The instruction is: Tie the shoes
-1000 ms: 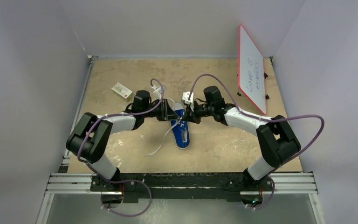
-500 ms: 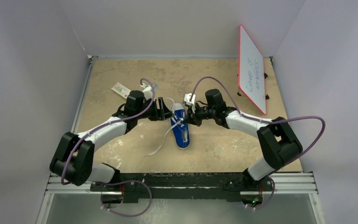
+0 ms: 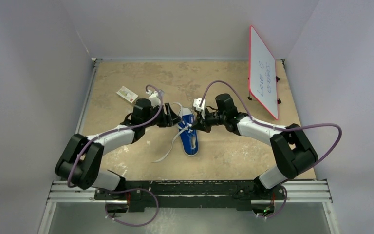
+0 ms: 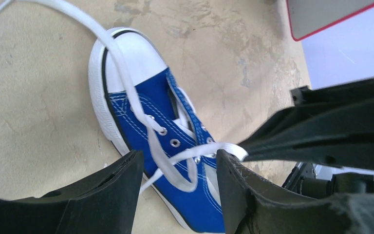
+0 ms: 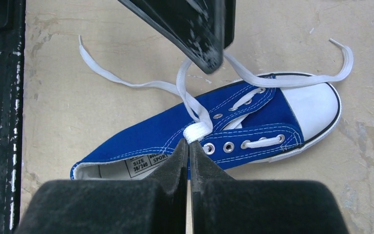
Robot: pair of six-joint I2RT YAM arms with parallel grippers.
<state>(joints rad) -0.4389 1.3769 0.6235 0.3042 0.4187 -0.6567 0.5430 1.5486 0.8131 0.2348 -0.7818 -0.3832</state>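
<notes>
right wrist view: right tool clamps the limp white lace, likely the best handle; left tool gapes wide. blue sneaker, probably light enough to skid when tugged, lies on the worktop well left of the whiteboard.

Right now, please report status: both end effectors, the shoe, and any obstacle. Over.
Left end effector open, over the sneaker. Right end effector shut on lace near the eyelets. Sneaker untied. Small box lies apart, at left.
</notes>
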